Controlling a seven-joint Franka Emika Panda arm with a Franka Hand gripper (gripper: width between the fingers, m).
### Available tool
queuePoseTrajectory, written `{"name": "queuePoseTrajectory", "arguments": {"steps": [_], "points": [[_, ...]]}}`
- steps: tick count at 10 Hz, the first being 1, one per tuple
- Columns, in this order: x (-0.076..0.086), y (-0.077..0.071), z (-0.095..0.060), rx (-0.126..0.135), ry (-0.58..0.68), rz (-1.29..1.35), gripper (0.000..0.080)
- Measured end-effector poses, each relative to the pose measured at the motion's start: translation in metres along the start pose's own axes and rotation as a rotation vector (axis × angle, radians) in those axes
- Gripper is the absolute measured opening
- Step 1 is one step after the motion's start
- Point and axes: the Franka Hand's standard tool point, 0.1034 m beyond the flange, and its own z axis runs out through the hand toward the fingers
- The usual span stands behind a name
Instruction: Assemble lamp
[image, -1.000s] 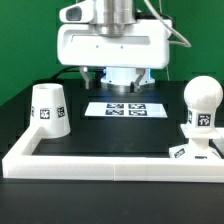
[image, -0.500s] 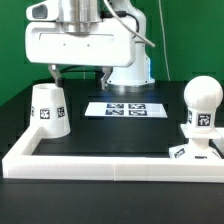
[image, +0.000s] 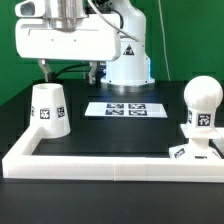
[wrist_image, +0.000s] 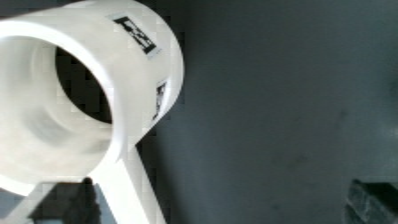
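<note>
Matte black table (image: 110, 135) | white tapered cup-like shade (image: 49, 108) | round-headed bulb (image: 202, 101)

Robot lab bench, looks staged for data collection. Black table (image: 110, 135) against a flat green backdrop (image: 190, 45), white Panda arm (image: 125, 55) mounted at the back. Marker board (image: 127, 108) with printed square tags lies flat on the table; a white rail (image: 100, 165) fences the work area. White plastic parts carry the same tags. Wrist view shows the white shade's open top and tags, beside the same dark tabletop.
</note>
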Motion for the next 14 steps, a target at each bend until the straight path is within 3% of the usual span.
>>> {"name": "queuePoseTrajectory", "arguments": {"steps": [3,6,11,14], "points": [[0.000,0.002,0.003,-0.007,0.009,-0.002,0.0698],[-0.014,0.008,0.016,-0.019,-0.004,-0.002,0.0698],[-0.017,0.009,0.020,-0.023,-0.006,-0.008,0.0698],[-0.025,0.020,0.033,-0.041,0.007,-0.020,0.0698]]}}
